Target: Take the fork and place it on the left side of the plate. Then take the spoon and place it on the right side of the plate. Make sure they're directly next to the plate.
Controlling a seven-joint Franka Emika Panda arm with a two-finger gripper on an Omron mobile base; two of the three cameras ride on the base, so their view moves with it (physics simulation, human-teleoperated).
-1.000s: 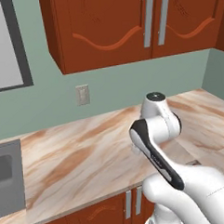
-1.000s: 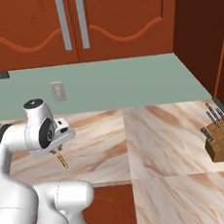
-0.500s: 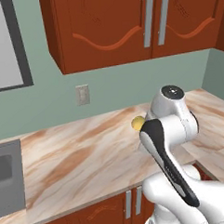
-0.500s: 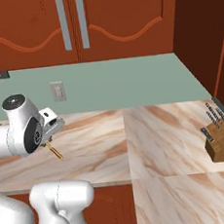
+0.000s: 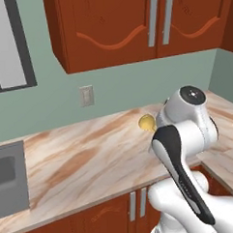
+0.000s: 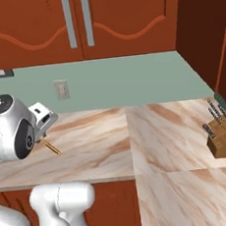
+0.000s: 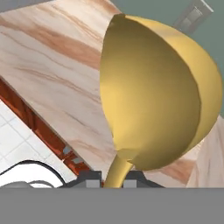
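Spoon with a round bright yellow bowl (image 7: 157, 94) and thin golden-brown handle is clamped by that handle between the gripper's (image 7: 111, 178) two dark fingertips, lifted in the air above the marbled beige stone counter (image 5: 87, 158). The white arm is folded high, its wrist bent so the hand points down toward the counter, tilted to the left. A wooden knife block (image 6: 225, 137) sits far right.
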